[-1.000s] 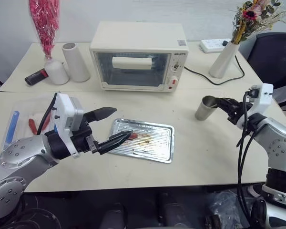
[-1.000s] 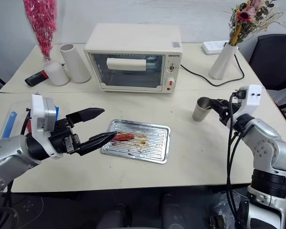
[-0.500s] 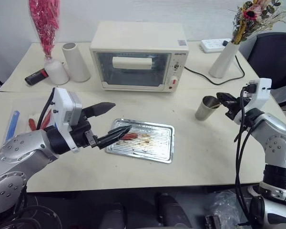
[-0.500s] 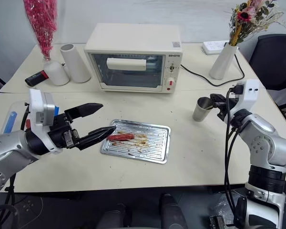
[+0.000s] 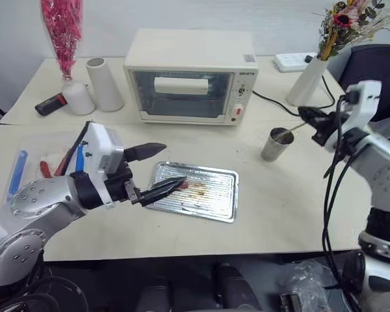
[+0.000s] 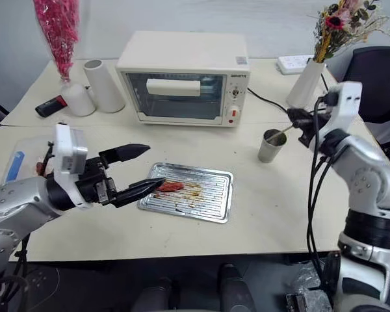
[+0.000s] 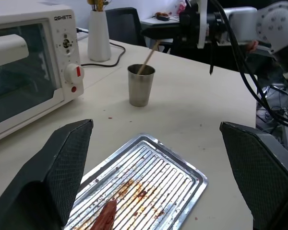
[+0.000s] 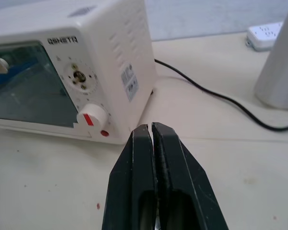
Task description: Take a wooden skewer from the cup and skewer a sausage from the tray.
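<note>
From the head's left eye, the right pincer (image 5: 307, 117) sits above and to the right of the cup (image 5: 272, 144), clamped on the upper end of the wooden skewer (image 5: 292, 129), whose lower end is inside the cup's mouth. The left pincer (image 5: 157, 170) hangs over the near left end of the tray (image 5: 214, 195), jaws wide apart and empty, with the sausage (image 5: 182, 184) lying just past its lower finger. The right eye gives the same layout on the bench (image 6: 273, 208), the skewer slanting up from the cup toward the right pincer. The left wrist camera looks between its spread fingers (image 7: 69, 158) across the ridged tray to the cup, the stick leaning out of it. The right wrist camera shows its own two fingers (image 8: 139, 187) pressed flat together. I would say the step in hand is drawing the skewer out; next it needs lifting clear of the rim, then carrying to the tray and aiming at the sausage.
</note>
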`<control>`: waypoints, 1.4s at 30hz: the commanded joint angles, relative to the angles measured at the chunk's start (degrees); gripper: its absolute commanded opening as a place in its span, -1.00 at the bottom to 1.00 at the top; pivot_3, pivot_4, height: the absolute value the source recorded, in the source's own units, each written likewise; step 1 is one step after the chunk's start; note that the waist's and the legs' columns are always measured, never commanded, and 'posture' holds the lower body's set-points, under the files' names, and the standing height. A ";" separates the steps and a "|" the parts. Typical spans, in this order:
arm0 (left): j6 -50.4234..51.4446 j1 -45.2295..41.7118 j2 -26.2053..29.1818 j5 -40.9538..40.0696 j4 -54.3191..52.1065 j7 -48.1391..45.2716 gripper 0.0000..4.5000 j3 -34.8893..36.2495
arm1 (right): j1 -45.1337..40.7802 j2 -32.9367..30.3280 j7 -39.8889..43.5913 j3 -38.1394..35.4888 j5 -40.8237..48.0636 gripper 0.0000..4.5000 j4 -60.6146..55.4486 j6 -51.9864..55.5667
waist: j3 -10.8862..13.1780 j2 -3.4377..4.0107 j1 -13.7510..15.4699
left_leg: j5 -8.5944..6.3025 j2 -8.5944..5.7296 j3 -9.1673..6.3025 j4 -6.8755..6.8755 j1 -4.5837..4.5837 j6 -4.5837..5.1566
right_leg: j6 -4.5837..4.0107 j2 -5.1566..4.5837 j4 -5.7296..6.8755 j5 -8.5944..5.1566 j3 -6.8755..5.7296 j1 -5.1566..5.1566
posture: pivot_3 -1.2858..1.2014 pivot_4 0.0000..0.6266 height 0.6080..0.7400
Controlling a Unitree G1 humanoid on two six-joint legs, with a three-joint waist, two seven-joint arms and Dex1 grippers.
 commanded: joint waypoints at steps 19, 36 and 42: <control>-7.98 -13.12 -5.63 14.47 7.97 -12.94 1.00 -9.60 | -23.39 6.14 0.06 -9.01 29.17 -0.99 8.98 38.94 | 0.00 0.00 -0.18 | -0.03 0.08 0.02 -0.02 -0.13 0.12 | 0.11 -0.03 -0.16 0.07 0.05 -0.04 | 0.03 -0.52 1.00; -6.94 -10.27 -6.86 15.13 6.21 -8.01 1.00 -6.40 | -13.22 20.66 -43.18 -0.22 75.03 -0.99 9.52 17.92 | 0.01 0.02 -0.18 | -0.06 0.24 -0.08 -0.04 -0.49 0.23 | 0.17 -0.22 -0.21 0.10 -0.17 -0.17 | 0.03 -0.52 1.00; -6.98 -10.81 -9.17 15.68 6.22 -6.34 1.00 -6.04 | -11.18 22.42 -44.00 1.65 75.11 -0.99 5.78 14.67 | 0.01 0.02 -0.21 | -0.05 0.32 -0.07 -0.02 -0.48 0.24 | 0.21 -0.14 -0.19 0.12 -0.15 -0.17 | 0.03 -0.52 1.00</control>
